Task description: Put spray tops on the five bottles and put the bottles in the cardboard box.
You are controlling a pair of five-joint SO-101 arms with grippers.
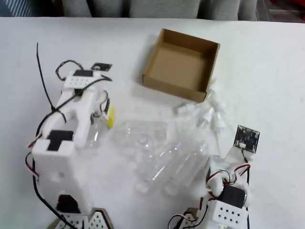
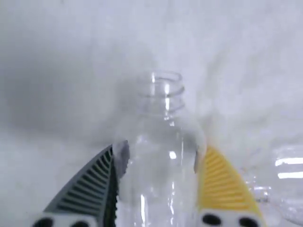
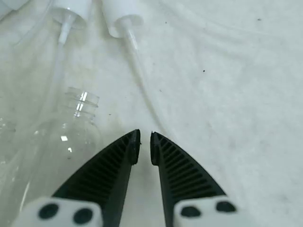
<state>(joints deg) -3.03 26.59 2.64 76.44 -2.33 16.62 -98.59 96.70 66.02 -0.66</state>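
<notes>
Bottles point(image 1: 157, 157) lie uncapped on the desk point(image 1: 267, 71), cardboard box point(image 1: 181, 64) beyond them; left fingers point(image 2: 222, 184) pinch an open-necked bottle point(image 2: 163, 156), likely steadying it for capping; right fingers point(image 3: 113, 175), nearly pressed together and empty, point toward spray tops point(image 3: 120, 16) just ahead.

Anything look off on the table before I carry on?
Nothing broken or spilled. The clear bottles lie uncapped in a jumble on their sides, spray tops loose beside the empty cardboard box; the left gripper clasps one bottle.

Clear uncapped bottles point(image 1: 183, 164) lie beside white spray tops point(image 1: 213, 104) near the open cardboard box point(image 1: 178, 69).
</notes>
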